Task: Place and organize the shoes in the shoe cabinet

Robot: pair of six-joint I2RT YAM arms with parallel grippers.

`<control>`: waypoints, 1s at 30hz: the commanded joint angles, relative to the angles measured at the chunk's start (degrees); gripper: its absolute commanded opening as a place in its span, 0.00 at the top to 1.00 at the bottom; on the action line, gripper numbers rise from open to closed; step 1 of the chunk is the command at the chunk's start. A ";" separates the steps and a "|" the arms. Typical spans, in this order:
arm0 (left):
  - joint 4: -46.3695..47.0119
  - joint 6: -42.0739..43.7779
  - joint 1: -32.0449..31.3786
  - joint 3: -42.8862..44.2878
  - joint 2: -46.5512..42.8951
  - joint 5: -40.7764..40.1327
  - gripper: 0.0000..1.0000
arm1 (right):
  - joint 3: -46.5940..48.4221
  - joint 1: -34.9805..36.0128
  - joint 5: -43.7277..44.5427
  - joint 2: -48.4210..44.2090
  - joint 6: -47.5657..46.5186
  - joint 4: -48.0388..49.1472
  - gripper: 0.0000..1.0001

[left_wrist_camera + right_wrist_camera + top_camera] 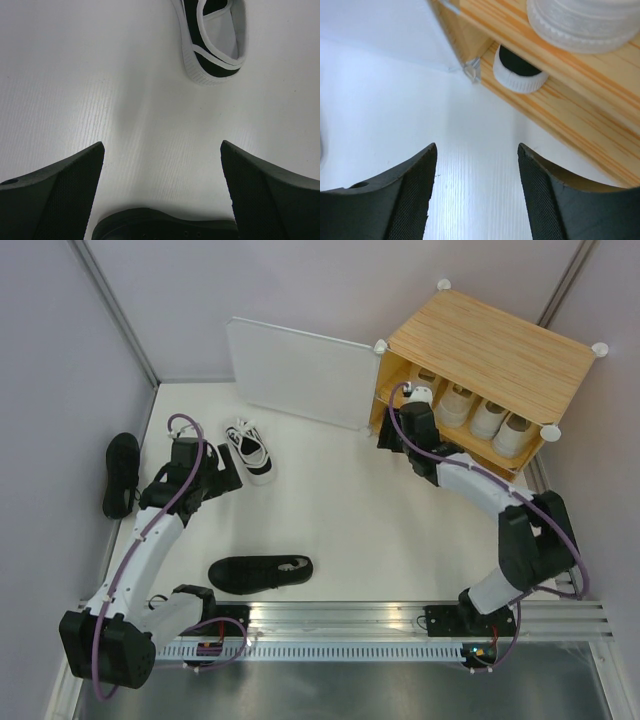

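A white table [380, 530] between pale lilac walls carries the shoe cabinet [490, 350] at its far right, with the white door [300, 372] swung left. Pale shoes [488, 418] line its shelf. The right gripper [415, 405] hangs at the cabinet's mouth, jaws apart and empty. Well left of the cabinet, the left gripper [228, 472] gapes empty beside a black-trimmed sneaker [250, 450]. One black shoe [260, 572] lies nearer the bases and another black shoe [121, 474] farthest left.

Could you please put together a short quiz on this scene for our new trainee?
1. How many shoes lie outside the shoe cabinet?
2. True or false: the cabinet's door is shut.
3. Which gripper is at the cabinet's opening: A, left, or B, right?
Key: 1: three, the left black shoe, the near black shoe and the black-trimmed shoe. 2: false, it stands open. 3: B, the right gripper.
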 commanded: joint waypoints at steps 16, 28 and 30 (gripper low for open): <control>0.70 -6.88 0.07 2.84 9.89 4.42 0.00 | -14.11 0.31 -0.16 -46.99 1.96 -22.70 0.02; 3.77 -13.82 1.30 18.12 34.32 1.51 0.05 | -20.18 0.31 -4.81 -63.08 5.74 -24.90 0.02; 3.25 -14.26 2.44 19.98 38.18 2.57 0.06 | -20.10 0.31 -5.69 -63.79 5.39 -26.30 0.02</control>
